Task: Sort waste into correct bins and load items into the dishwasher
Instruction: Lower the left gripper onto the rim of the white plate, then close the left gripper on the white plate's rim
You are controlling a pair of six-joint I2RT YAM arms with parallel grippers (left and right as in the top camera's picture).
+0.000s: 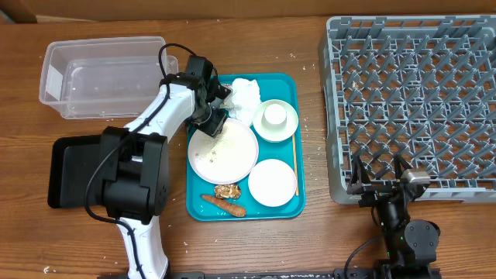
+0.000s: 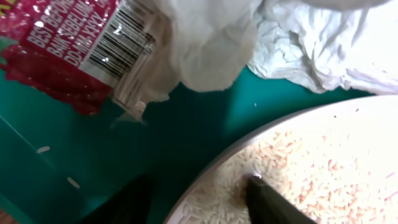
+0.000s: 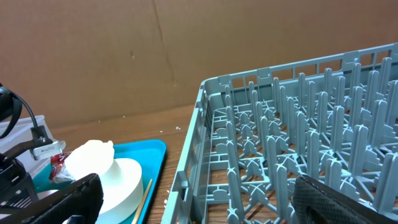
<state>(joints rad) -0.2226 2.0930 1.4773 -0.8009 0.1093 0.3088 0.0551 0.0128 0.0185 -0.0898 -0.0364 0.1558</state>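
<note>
A large white plate [image 1: 225, 153] with rice residue lies on the teal tray [image 1: 291, 203]. My left gripper [image 1: 209, 120] is open at the plate's upper left rim. In the left wrist view [image 2: 199, 199] one finger rests on the rice inside the plate [image 2: 323, 168] and the other is outside it over the tray [image 2: 186, 124]. A red wrapper [image 2: 56, 43] and a crumpled napkin [image 2: 311, 43] lie just beyond. My right gripper [image 1: 380, 182] is open and empty at the front left corner of the grey dish rack [image 1: 411, 101].
Also on the tray are a cup on a saucer [image 1: 275, 118], a small white plate [image 1: 272, 182], a carrot piece [image 1: 225, 205], food scraps [image 1: 227, 191] and a chopstick [image 1: 295, 167]. A clear plastic bin [image 1: 101, 77] stands at the back left, a black bin [image 1: 74, 174] at the left.
</note>
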